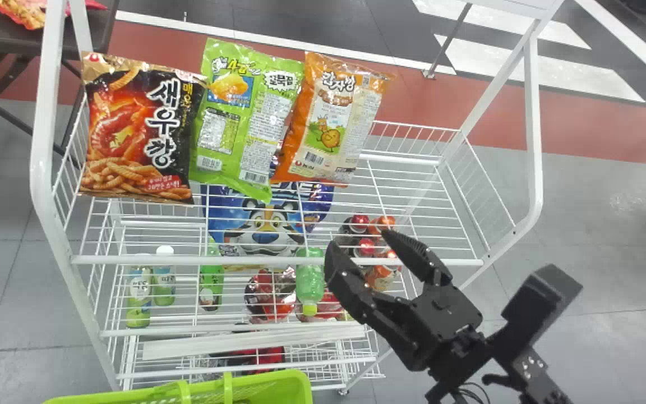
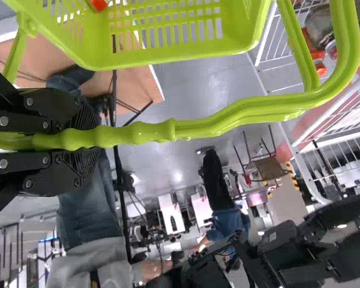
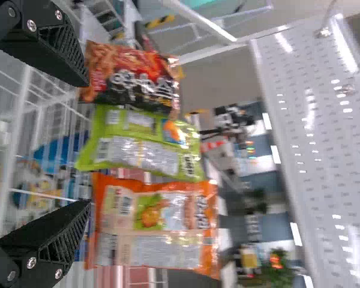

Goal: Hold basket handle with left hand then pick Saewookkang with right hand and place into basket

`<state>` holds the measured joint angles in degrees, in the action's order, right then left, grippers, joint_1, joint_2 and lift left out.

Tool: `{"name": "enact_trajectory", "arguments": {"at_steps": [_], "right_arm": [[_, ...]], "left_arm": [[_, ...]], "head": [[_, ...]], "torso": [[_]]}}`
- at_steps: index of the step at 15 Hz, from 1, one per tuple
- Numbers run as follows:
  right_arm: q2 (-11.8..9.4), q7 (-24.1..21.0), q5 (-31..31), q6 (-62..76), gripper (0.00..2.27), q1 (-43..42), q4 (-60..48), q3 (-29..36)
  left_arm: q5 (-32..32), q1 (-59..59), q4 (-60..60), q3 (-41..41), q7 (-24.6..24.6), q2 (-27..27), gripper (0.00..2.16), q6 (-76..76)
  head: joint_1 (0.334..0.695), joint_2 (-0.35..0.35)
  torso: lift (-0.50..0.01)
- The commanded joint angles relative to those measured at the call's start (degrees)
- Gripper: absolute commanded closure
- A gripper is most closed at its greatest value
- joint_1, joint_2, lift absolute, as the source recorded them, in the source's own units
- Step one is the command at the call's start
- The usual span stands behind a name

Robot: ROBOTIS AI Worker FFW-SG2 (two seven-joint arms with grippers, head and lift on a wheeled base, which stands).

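The Saewookkang [image 1: 135, 132], a black and red bag, stands at the left of the top rack shelf; in the right wrist view the Saewookkang [image 3: 132, 78] is the farthest of three bags. My right gripper [image 1: 359, 244] is open over the shelf's front right, apart from the bags; the right wrist view shows my right gripper [image 3: 87, 144] with a wide gap between its fingers. The green basket [image 1: 295, 387] is at the head view's bottom edge. In the left wrist view my left gripper [image 2: 81, 141] is shut on the handle [image 2: 228, 123] of the basket [image 2: 162, 57].
Beside the Saewookkang stand a green bag [image 1: 244, 118] and an orange bag [image 1: 331, 120]. The white rack's front bar [image 1: 278, 260] runs between the right gripper and the lower shelves, which hold bottles and other packs. A white frame post [image 1: 533, 129] rises at the right.
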<state>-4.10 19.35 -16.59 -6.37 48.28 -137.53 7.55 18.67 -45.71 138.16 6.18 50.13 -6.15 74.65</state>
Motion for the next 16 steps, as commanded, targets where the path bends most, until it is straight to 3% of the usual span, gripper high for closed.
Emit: {"name": "enact_trajectory", "arguments": {"at_steps": [1,5,7,16], "right_arm": [[0.3,-2.6,1.6,10.1,0.12,1.4,4.3,-1.9],[0.7,-10.2,3.7,13.3,0.12,2.8,6.2,-4.4],[0.7,-11.8,5.3,13.3,0.12,3.0,6.2,-6.1],[0.7,-13.0,7.4,11.3,0.12,3.4,4.6,-8.8]], "left_arm": [[0.0,0.0,-0.5,0.2,0.1,0.0,1.83,-0.7],[0.1,0.3,-1.1,0.1,0.2,0.0,1.83,-0.5],[0.4,0.9,-1.8,0.2,0.2,0.0,1.83,-0.5],[0.7,1.1,-1.9,0.3,0.4,-0.1,1.83,-0.5]], "head": [[0.695,-0.35],[0.695,-0.35],[0.695,-0.35],[0.695,-0.35]], "torso": [[-0.019],[-0.019],[-0.019],[-0.019]]}}
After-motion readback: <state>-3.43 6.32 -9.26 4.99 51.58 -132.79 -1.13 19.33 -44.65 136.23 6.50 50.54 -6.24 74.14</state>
